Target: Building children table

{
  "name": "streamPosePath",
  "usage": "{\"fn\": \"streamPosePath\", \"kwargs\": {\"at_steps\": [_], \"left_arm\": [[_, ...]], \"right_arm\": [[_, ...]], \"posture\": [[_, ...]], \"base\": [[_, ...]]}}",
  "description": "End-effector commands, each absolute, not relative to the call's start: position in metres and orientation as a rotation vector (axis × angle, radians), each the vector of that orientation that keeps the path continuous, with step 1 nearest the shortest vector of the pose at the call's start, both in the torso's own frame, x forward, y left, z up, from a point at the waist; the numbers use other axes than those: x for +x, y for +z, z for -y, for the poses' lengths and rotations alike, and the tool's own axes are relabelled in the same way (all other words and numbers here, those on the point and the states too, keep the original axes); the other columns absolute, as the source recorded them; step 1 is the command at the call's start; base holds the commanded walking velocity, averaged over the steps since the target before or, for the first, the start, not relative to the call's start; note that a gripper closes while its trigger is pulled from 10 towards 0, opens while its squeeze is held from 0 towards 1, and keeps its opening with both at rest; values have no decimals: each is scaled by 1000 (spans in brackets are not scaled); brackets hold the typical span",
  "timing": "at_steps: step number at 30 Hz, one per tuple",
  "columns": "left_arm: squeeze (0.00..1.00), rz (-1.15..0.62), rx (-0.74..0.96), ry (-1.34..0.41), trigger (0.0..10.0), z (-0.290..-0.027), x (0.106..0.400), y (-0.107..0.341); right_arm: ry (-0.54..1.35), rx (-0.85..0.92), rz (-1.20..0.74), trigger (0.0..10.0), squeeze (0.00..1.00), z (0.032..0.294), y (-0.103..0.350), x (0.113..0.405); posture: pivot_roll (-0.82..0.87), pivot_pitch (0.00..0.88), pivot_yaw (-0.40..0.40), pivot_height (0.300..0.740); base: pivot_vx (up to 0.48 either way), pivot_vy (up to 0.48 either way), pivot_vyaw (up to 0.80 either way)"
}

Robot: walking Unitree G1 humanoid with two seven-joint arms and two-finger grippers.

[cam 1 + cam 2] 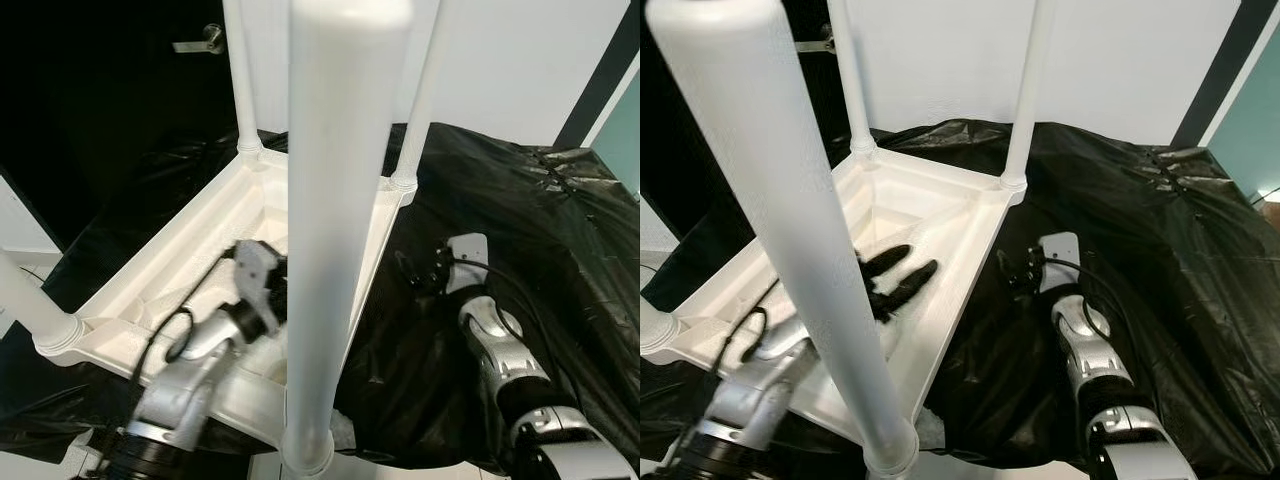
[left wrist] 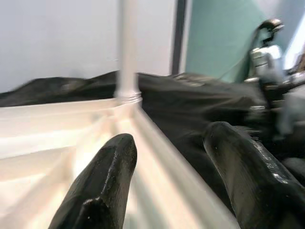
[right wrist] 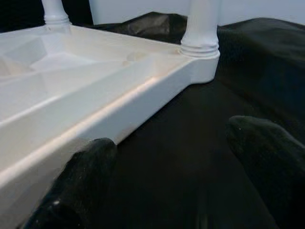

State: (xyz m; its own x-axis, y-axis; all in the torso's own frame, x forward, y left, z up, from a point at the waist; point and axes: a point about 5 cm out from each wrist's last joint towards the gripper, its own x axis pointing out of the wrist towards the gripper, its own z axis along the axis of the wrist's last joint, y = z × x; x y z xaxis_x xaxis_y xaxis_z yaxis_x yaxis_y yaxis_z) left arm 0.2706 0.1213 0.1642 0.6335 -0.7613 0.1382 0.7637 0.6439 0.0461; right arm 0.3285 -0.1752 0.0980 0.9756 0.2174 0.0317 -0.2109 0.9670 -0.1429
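Presently: item, one white plastic table (image 1: 930, 215), upside down on a black sheet (image 1: 1160, 230), underside ribs showing.

Legs: four, all seated in the corner sockets and standing upright. Near leg (image 1: 335, 200) looms close to the camera; far legs (image 1: 1032, 80) rise against the wall; fourth leg (image 1: 25, 300) at the left corner.

Left gripper (image 1: 896, 276): over the upturned tray, fingers (image 2: 100, 191) apart, holding nothing, tips well above the ribbed underside near the rim.

Right gripper (image 3: 176, 181): low over the sheet, just beside the table's long outer edge, fingers apart and empty (its silver arm (image 1: 1090, 350) lies across the sheet).

Step in hand, as judged: assembly of legs looks complete; both grippers appear to be drawing back from the table, open.

Next move, as judged: drawing the left gripper back to the left, open, leaving the table upside down. Calls for clearance from the near leg.
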Motion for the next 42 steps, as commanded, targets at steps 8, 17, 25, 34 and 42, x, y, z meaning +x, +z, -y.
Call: {"fn": "streamPosePath", "kwargs": {"at_steps": [8,17,25,34,42], "left_arm": [[0,88,99,-1036,10000,-160,260,164],[0,-136,184,-1195,10000,-203,237,161],[0,-292,317,-1252,10000,-220,227,153],[0,-415,493,-1280,10000,-232,226,137],[0,-427,540,-1277,10000,-233,228,135]], "right_arm": [[240,-66,49,10000,0,186,103,303],[289,-89,46,10000,0,193,107,284],[312,-104,27,10000,0,194,114,281],[335,-122,30,10000,0,193,122,283],[333,-133,35,10000,0,194,128,284]], "posture": [[48,0,-39,740],[40,0,-31,740],[41,0,-32,740],[40,0,-30,740],[23,0,-26,740]], "base": [[0,0,0],[0,0,0],[0,0,0],[0,0,0],[0,0,0]]}}
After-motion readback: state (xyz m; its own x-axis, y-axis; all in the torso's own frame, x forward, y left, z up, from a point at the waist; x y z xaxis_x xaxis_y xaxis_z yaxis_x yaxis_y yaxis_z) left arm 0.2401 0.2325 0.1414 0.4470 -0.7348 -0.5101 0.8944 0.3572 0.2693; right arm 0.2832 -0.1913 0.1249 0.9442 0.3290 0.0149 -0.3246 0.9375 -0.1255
